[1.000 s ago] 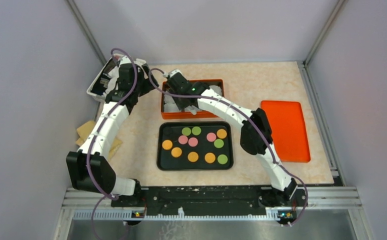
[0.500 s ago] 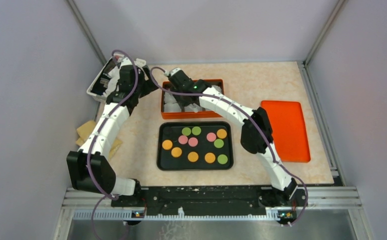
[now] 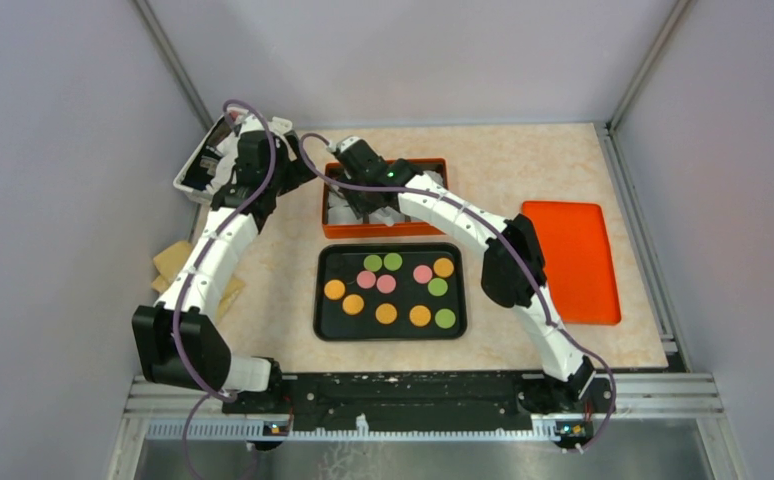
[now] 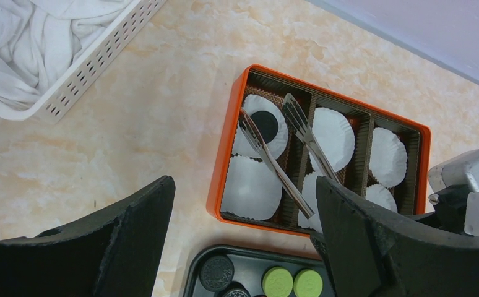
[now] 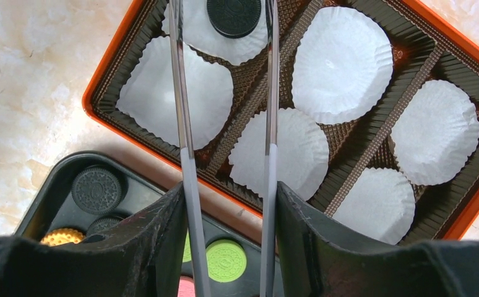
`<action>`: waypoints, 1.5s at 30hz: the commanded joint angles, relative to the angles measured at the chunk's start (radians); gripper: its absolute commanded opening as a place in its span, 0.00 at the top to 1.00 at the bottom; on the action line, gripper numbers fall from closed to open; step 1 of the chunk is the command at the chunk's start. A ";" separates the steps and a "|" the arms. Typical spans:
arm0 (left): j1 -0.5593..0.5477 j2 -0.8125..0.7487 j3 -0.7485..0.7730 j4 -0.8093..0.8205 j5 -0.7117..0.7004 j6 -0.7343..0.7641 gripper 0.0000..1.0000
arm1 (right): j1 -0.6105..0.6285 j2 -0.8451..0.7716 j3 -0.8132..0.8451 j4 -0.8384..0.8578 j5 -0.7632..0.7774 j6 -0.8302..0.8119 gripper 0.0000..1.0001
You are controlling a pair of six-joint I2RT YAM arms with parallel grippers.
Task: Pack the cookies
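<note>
**Ahead of the right gripper (image 5: 229, 207), 1 black cookie (image 5: 234, 15) now down in a liner**

Between the right fingers: a pair of metal tongs (image 5: 189, 173), clamped by the handles, blades reaching forward from the wrist and standing apart. Just past the wrist, lying between the 2 blade tips with no visible contact: the black cookie, flat in the white paper liner (image 5: 240, 51) at the corner of the orange box (image 4: 223, 148) farthest forward of this gripper and a little to its left.

Compared with 1 second ago: right arm eased further out over the box toward that far corner, with almost no motion in the last 0.5 second. Read as a drop-off just finished, blades sprung wide to let go, though the moment of release itself not shown.

Meaning for the task: 1 of 6 liners filled, 5 bare. Behind and beneath the right wrist, back toward the arm bases: the black tray (image 3: 331, 325), carrying the rest of the cookies (image 3: 386, 284), 12 in orange, green and pink, plus at least 2 black ones, hard to pick out against the dark tray. Likely next: a pull back toward the tray for another disc.

Over at the left gripper (image 4: 244, 185): fingers spread wide, nothing between them, hovering off to the left of the box, with a white basket (image 4: 94, 62) of cloth ahead on its left side. No part in the transfer at present.
</note>
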 commanded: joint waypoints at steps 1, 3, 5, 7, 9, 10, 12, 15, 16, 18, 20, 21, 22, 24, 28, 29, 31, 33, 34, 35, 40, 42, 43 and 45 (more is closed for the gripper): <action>0.000 -0.038 -0.006 0.044 0.012 0.011 0.10 | 0.002 -0.021 0.049 0.062 0.007 0.008 0.53; 0.000 -0.040 -0.006 0.047 0.013 0.010 0.10 | 0.004 -0.058 0.024 0.069 0.016 0.012 0.54; 0.000 -0.044 -0.011 0.051 0.011 0.008 0.10 | 0.008 -0.115 -0.023 0.082 0.021 0.012 0.54; 0.000 -0.046 -0.014 0.055 0.006 0.005 0.10 | 0.018 -0.189 -0.084 0.092 0.031 0.012 0.54; 0.000 -0.042 -0.017 0.057 0.004 0.000 0.09 | 0.034 -0.271 -0.159 0.104 0.049 0.014 0.54; 0.000 -0.036 -0.018 0.056 0.007 -0.003 0.09 | 0.043 -0.311 -0.200 0.106 0.059 0.014 0.54; 0.000 -0.023 -0.020 0.053 0.013 -0.014 0.09 | 0.066 -0.389 -0.283 0.105 0.089 0.019 0.54; 0.000 -0.007 -0.022 0.043 0.000 -0.036 0.09 | 0.112 -0.514 -0.432 0.094 0.127 0.037 0.54; 0.001 -0.004 -0.023 0.044 -0.010 -0.043 0.08 | 0.127 -0.553 -0.480 0.088 0.139 0.048 0.55; 0.015 0.003 -0.025 0.053 -0.001 -0.063 0.07 | 0.158 -0.629 -0.578 0.076 0.149 0.077 0.55; 0.036 0.017 -0.014 0.059 0.039 -0.085 0.07 | 0.196 -0.705 -0.672 0.059 0.150 0.117 0.55; 0.041 0.030 -0.004 0.057 0.050 -0.090 0.07 | 0.217 -0.744 -0.719 0.048 0.151 0.140 0.55; 0.045 0.042 0.007 0.054 0.059 -0.095 0.07 | 0.240 -0.776 -0.759 0.033 0.150 0.165 0.55; 0.066 0.066 0.018 0.052 0.112 -0.113 0.06 | 0.286 -0.837 -0.840 0.002 0.147 0.224 0.55; 0.094 0.090 0.002 0.053 0.258 -0.158 0.08 | 0.372 -0.923 -0.972 -0.048 0.143 0.354 0.54; 0.094 0.087 -0.007 0.056 0.275 -0.162 0.08 | 0.395 -0.939 -0.999 -0.056 0.145 0.385 0.54; 0.094 0.074 -0.026 0.063 0.295 -0.171 0.08 | 0.439 -0.959 -1.039 -0.068 0.140 0.441 0.54; 0.094 0.057 -0.043 0.066 0.300 -0.171 0.09 | 0.485 -0.962 -1.063 -0.078 0.141 0.503 0.54; 0.094 0.048 -0.051 0.065 0.301 -0.169 0.09 | 0.511 -0.957 -1.070 -0.085 0.143 0.517 0.54; 0.094 0.038 -0.057 0.063 0.301 -0.166 0.09 | 0.536 -0.946 -1.074 -0.093 0.153 0.543 0.53; 0.094 -0.023 -0.097 0.070 0.296 -0.153 0.09 | 0.605 -0.881 -1.087 -0.113 0.172 0.590 0.52; 0.094 -0.039 -0.110 0.078 0.293 -0.143 0.08 | 0.610 -0.858 -1.084 -0.106 0.175 0.591 0.52; 0.094 -0.046 -0.113 0.080 0.291 -0.138 0.08 | 0.609 -0.847 -1.082 -0.104 0.179 0.591 0.52; 0.094 -0.055 -0.116 0.077 0.286 -0.130 0.08 | 0.609 -0.827 -1.075 -0.098 0.191 0.589 0.52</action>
